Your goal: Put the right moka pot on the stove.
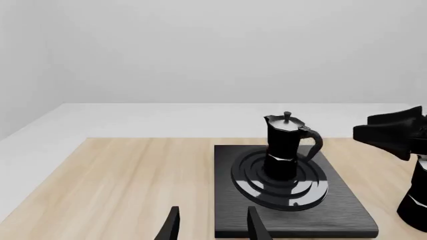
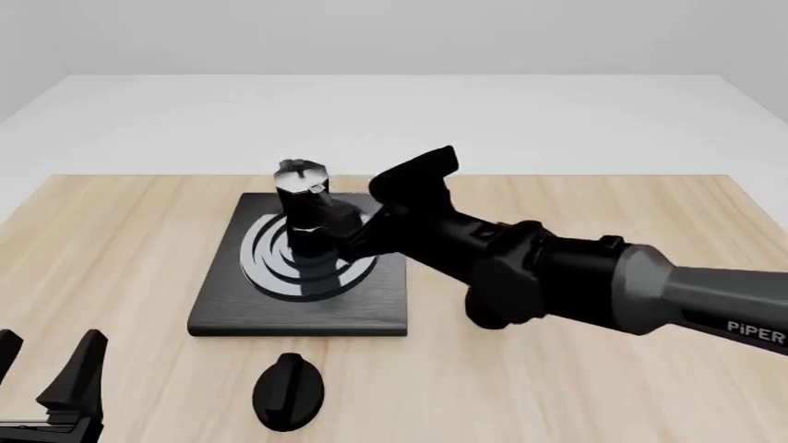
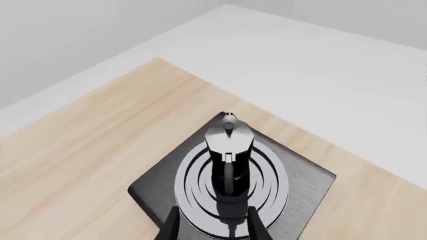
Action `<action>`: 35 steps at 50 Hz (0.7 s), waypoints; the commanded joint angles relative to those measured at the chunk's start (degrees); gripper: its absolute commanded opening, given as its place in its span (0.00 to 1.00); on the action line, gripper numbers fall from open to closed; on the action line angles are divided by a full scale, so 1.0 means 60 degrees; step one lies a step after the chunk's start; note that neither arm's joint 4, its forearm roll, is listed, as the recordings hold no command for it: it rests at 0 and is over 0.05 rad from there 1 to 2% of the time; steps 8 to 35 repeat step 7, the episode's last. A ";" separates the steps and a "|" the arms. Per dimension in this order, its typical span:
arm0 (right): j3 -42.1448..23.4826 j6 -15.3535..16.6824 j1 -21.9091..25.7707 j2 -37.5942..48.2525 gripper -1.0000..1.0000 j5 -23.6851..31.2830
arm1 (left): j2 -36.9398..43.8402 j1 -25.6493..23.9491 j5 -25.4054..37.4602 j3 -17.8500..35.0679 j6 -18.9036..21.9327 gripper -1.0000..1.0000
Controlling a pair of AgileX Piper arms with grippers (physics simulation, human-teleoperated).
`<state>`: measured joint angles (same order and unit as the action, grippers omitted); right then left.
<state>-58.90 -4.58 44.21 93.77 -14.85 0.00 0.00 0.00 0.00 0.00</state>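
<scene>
A: Right wrist view first. The pot (image 3: pixel 228 150) stands upright on the burner rings (image 3: pixel 193 185), about in the middle of the stove (image 3: pixel 307 180), handle (image 3: pixel 228 175) turned to the camera.

B: And the right gripper (image 3: pixel 212 227)?

A: Released. Its fingers (image 3: pixel 170 227) are apart, one on each side of the handle line, w/ nothing between them. I cannot tell if they touch the handle or stay a little short of it.

B: So the pot is placed, I think. Is it the correct one?

A: Probably. In the left wrist view a twin pot (image 1: pixel 415 195) sits on the table to the right of the stove, under the right arm. In the front view the arm hides it.

B: Then the step is only to go away clean. How?

A: Keep the fingers wide and pull back along the handle direction, not sideways. A side move can hook the handle and turn or tip the pot. Also lift a bit before swinging, bc the twin is near below the arm.

B: Left gripper (image 1: pixel 212 227)?

A: Also released, low at the near edge, well apart from the stove. No need to move it.
</scene>
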 commanded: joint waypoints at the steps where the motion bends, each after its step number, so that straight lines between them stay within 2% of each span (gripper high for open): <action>1: 0.0965 -0.0035 -0.0021 -0.0920 1.00 -0.0249 | 0.0000 0.0000 0.0000 0.0000 0.0000 1.00; 7: 0.1488 -0.0030 -0.0079 -0.1454 1.00 -0.0538 | 0.0000 0.0000 0.0000 0.0000 0.0000 1.00; 35: 0.1488 -0.0030 -0.0079 -0.1454 1.00 -0.0538 | 0.0000 0.0000 0.0000 0.0000 0.0000 1.00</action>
